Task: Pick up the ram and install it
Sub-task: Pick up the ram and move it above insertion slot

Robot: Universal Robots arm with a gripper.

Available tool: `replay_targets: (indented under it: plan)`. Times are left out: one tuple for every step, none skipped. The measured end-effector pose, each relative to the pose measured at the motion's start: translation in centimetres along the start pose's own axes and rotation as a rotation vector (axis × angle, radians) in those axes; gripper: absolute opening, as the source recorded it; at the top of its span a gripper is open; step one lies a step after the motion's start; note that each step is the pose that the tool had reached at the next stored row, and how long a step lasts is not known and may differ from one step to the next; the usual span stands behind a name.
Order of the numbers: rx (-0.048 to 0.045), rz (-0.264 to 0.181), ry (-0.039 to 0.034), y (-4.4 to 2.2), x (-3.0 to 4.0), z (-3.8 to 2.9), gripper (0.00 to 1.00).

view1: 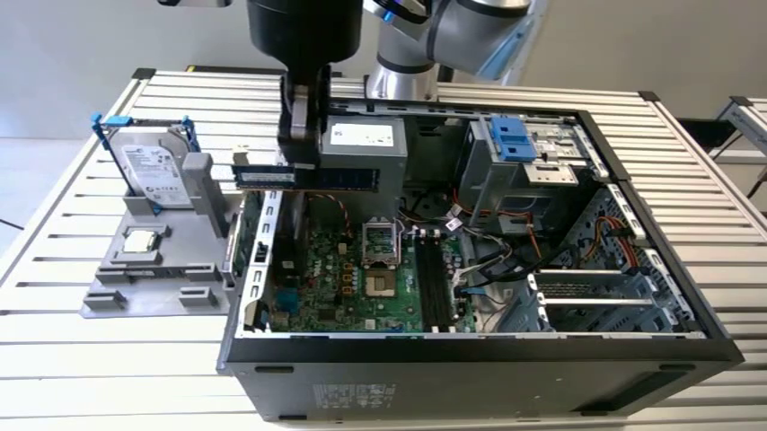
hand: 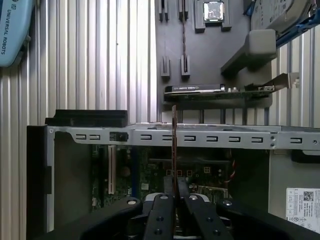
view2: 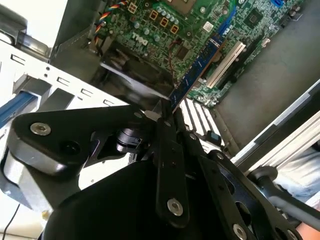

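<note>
Dark-blue ram sat clamped between the jaws of the gripper, held level over the open computer case, at ten o'clock from the motherboard in the exterior view. Judged light, stiff, thin and fragile. Best held by the long edges, clear of chips and contacts.

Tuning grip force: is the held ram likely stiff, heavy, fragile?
The ram is probably stiff: it juts straight from the gripper without sagging. Seen edge-on in the first wrist view it is thin, so likely light and easily cracked sideways.
</note>
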State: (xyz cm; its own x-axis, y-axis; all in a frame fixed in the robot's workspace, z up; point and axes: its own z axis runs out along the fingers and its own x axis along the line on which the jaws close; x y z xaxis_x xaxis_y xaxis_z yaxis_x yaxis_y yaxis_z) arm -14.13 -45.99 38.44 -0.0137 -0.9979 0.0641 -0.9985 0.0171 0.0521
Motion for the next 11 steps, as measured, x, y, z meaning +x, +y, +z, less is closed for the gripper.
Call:
replay_targets:
  plan:
    - [-0.0001,0.002,-0.0001,-0.21,0.0,0.0,0.0]
    - [-0.0004,0.005,-0.0002,-0.39,-0.01,0.0,0.0]
    - [-0.0006,0.008,-0.0003,-0.55,-0.01,0.0,0.0]
    - [-0.0008,0.012,-0.0006,-0.71,-0.02,0.0,0.0]
    - [-0.0011,0.016,-0.0008,-0.87,-0.02,0.0,0.0]
    - [-0.0012,0.019,-0.001,-1.03,-0.03,0.0,0.0]
    - [-0.0015,0.022,-0.0011,-1.2,-0.04,0.0,0.0]
    - [-0.0017,0.025,-0.0012,-1.37,-0.05,0.0,0.0]
    - [-0.0018,0.027,-0.0012,-1.55,-0.06,0.0,0.0]
    - [-0.0019,0.028,-0.0014,-1.71,-0.07,0.01,0.0]
    - [-0.0019,0.03,-0.0015,-1.89,-0.09,0.02,0.0]
